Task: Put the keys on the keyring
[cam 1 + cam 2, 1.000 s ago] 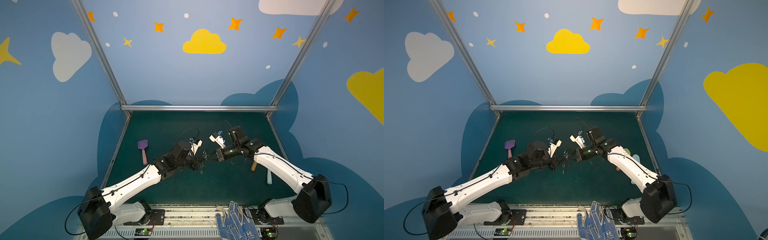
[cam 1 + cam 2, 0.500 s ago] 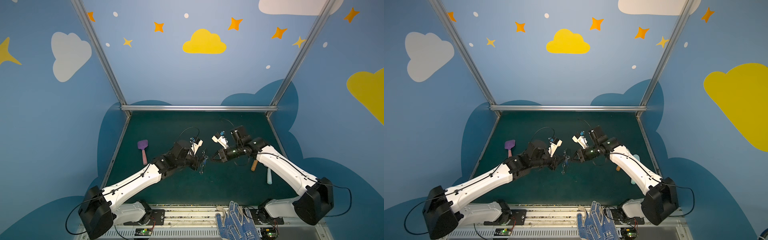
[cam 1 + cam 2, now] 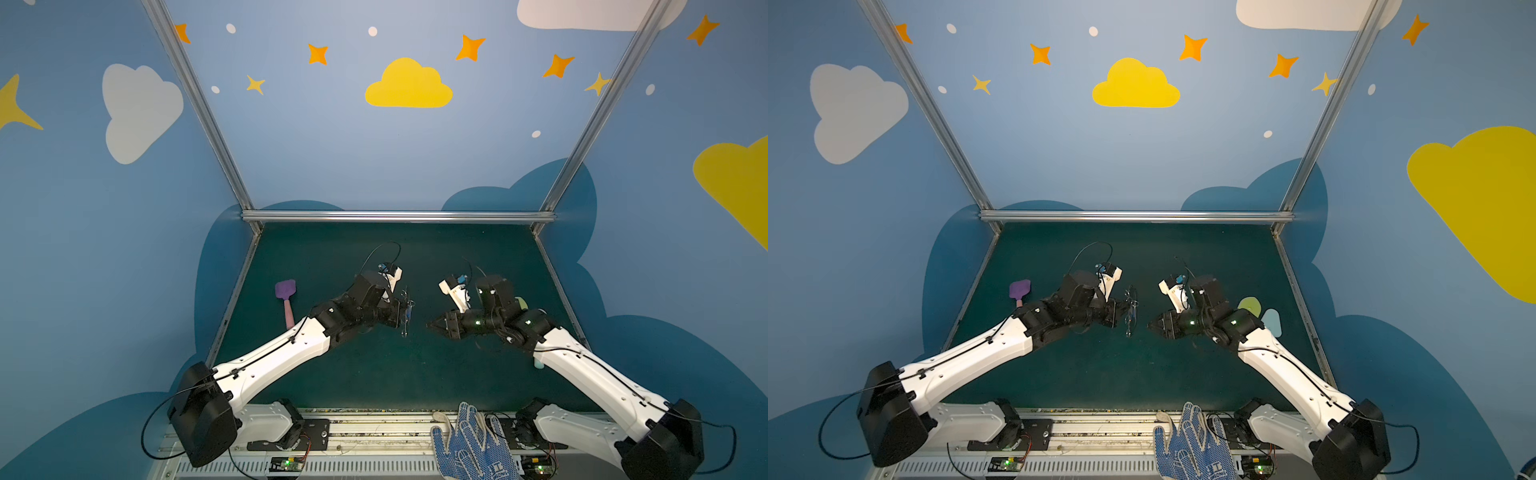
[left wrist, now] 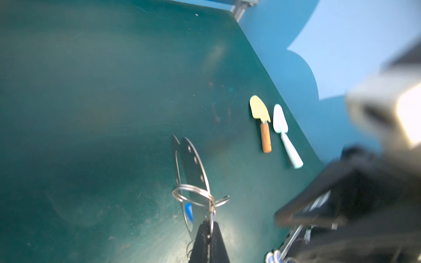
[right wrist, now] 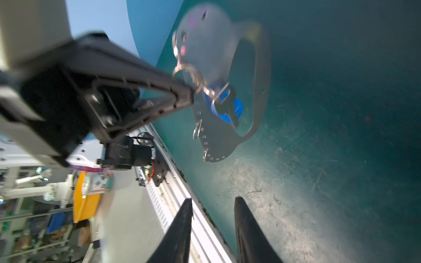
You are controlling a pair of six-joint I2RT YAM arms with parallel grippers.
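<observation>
Grey keyring [image 4: 191, 168] clamped in left tool [image 4: 208, 227], right tool [image 5: 213, 200] parted, facing

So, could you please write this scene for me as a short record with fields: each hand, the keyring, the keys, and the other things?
left hand: shut on the keyring, holding it upright
right hand: open, empty, apart from the keyring
keys: blue, hanging at the keyring close to the left hand's tips
table: purple spatula, yellow trowel, pale blue trowel
in front of the table: blue dotted glove
</observation>
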